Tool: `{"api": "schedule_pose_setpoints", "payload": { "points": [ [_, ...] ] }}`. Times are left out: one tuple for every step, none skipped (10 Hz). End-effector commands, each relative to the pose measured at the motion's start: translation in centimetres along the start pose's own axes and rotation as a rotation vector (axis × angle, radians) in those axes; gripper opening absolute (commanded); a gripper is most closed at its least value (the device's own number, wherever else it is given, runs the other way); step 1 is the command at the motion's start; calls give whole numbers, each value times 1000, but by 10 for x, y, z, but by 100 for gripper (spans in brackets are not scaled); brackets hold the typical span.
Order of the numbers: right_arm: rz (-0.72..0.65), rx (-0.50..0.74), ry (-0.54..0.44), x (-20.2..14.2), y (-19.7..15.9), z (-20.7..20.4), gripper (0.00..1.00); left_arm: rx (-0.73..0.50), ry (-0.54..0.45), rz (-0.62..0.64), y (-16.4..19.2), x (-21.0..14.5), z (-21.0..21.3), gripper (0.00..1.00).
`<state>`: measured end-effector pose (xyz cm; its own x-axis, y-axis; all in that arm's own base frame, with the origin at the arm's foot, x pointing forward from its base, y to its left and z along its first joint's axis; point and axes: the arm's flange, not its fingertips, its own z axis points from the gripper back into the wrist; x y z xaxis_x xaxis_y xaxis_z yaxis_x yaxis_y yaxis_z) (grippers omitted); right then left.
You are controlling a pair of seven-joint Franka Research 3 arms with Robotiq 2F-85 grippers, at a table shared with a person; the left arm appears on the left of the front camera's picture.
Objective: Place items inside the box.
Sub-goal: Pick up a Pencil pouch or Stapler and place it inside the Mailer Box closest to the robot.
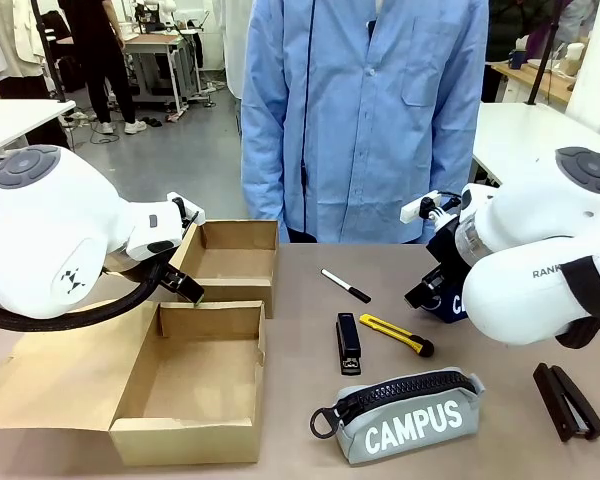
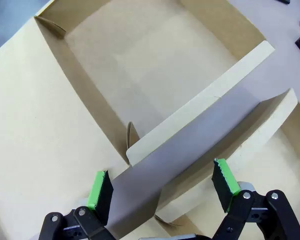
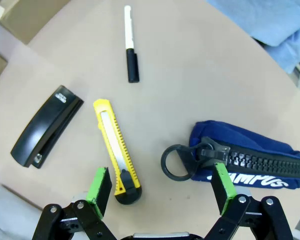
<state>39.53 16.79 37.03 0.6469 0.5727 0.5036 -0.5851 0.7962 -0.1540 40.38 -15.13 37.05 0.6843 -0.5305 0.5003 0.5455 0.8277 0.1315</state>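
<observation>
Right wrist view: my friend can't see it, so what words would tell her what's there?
The right gripper hangs open, green pads apart, above a tan table. On the table lie a yellow-black utility knife, a navy zip pouch, a black stapler and a black-capped white marker.

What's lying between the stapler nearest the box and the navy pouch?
The yellow-black utility knife lies between that stapler and the navy pouch, touching neither; the right wrist view shows it.
</observation>
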Motion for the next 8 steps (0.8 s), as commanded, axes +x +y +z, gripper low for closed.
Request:
{"api": "schedule_pose_setpoints", "payload": {
  "points": [
    [0, 0, 0, 0, 0, 0, 100, 0, 0, 0, 0, 0, 0, 100],
    [-75, -30, 45, 7, -2, 8, 100, -44, -15, 1, 2, 0, 13, 100],
    [-191, -60, 84, 19, -4, 27, 100, -91, -40, 33, -1, 4, 39, 100],
    [-265, -31, 49, 28, -7, 56, 100, -154, -73, 55, -3, 7, 71, 100],
    [-345, 38, 17, 35, -13, 92, 100, -185, -110, 92, -3, 9, 103, 100],
    [-407, 161, -28, 36, -19, 132, 100, -227, -135, 101, 2, 6, 132, 100],
    [-474, 287, -67, 23, -35, 178, 100, -288, -69, 144, 15, -2, 162, 100],
    [-606, 323, -130, 6, -52, 213, 100, -383, -71, 311, 35, -13, 190, 100]
  ]
}}
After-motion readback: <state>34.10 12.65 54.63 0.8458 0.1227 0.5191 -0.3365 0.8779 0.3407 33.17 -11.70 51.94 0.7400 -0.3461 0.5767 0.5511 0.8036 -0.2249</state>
